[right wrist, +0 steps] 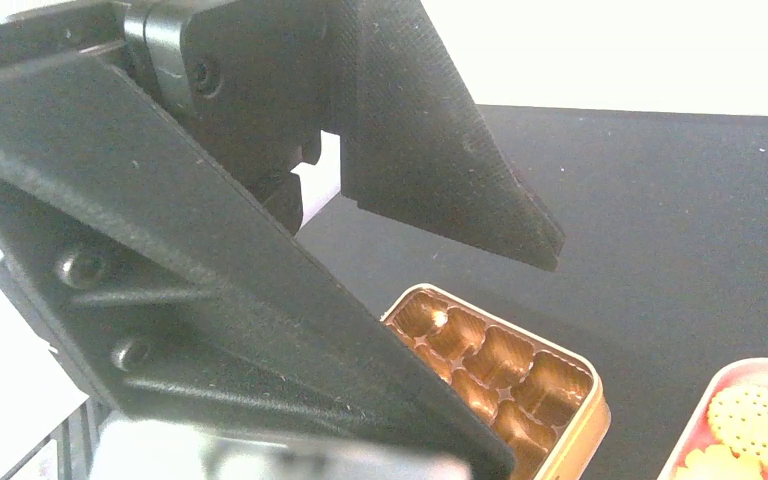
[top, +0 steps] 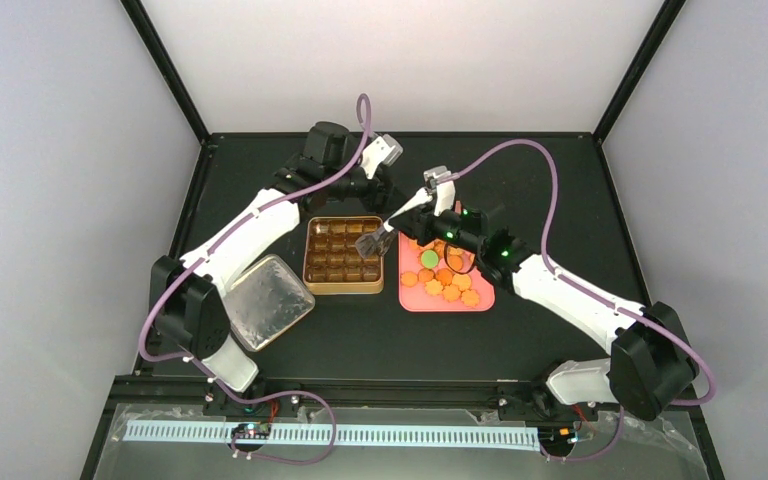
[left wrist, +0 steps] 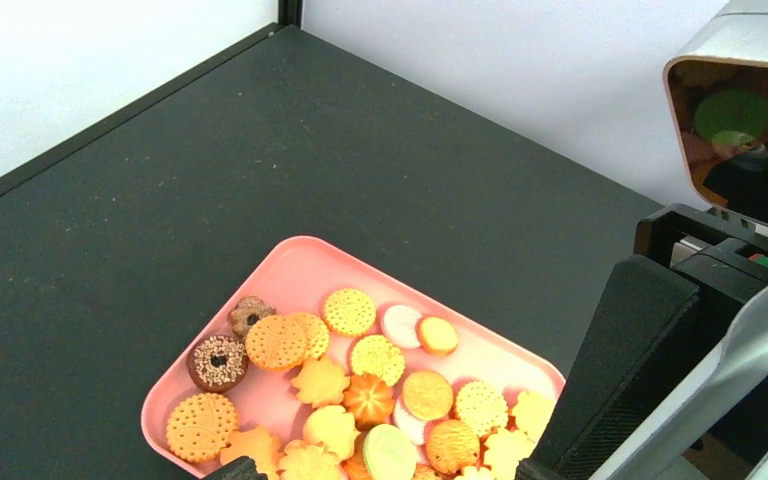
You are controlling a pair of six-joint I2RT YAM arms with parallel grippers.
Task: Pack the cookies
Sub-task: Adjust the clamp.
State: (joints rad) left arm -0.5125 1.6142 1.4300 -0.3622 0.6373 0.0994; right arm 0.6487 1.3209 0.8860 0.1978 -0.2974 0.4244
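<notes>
Cookies (left wrist: 370,395) lie heaped on the pink tray (left wrist: 290,268), just beside the tin (top: 345,290). My right gripper (top: 430,205) clamps the tongs (top: 385,230), tips over the tin. The left gripper (left wrist: 397,460) gapes, idle. I'd centre low over one compartment before easing.

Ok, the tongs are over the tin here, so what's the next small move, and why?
Probably swing the tongs right, over the pink tray, and lower them onto one cookie. Their tips hang over the tin with no cookie visible between them, its compartments look empty, and the cookies all lie on the tray.
</notes>
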